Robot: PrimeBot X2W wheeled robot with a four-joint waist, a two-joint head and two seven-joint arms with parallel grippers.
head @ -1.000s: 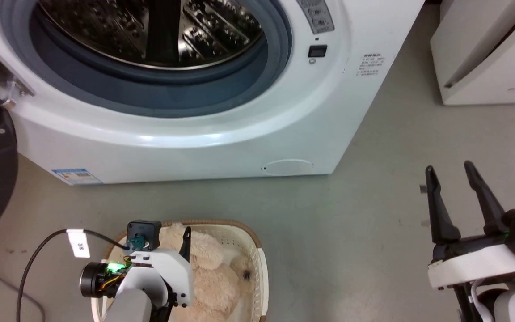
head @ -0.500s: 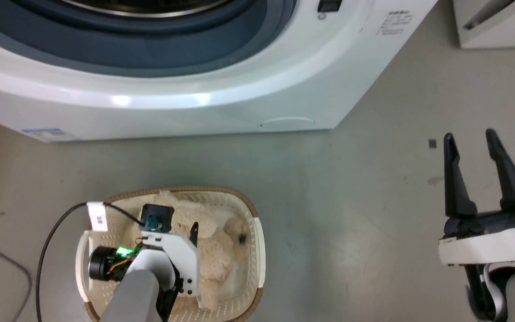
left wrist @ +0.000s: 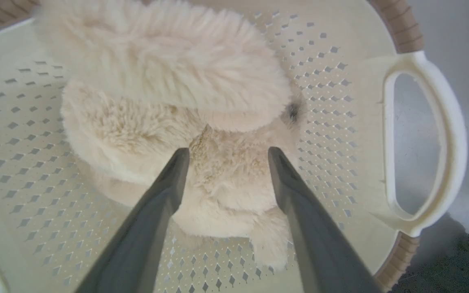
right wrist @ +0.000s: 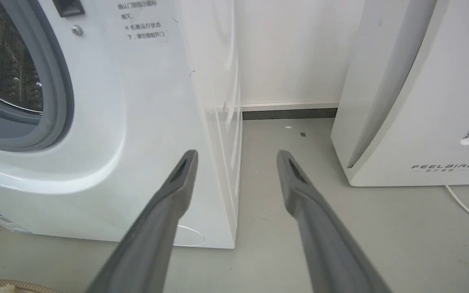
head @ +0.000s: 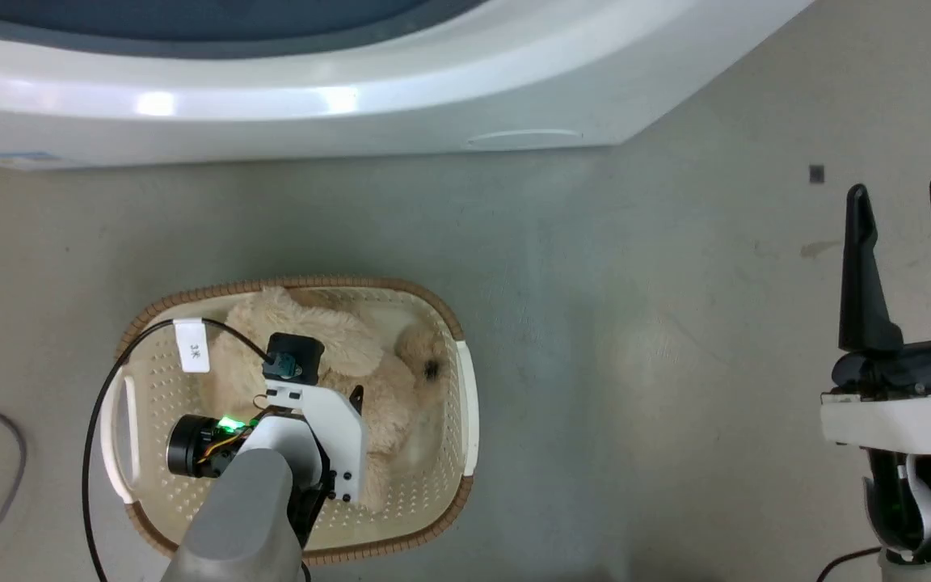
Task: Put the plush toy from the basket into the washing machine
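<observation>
left tool [left wrist: 226,152] spread over the plush toy [left wrist: 165,77] in the basket [head: 296,284] at lower left, right tool [head: 899,190] spread, lower right

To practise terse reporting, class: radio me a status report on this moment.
Left gripper open, poised over plush toy in basket. Right gripper open, empty. Washing machine drum exposed; nothing seen in the way.
</observation>
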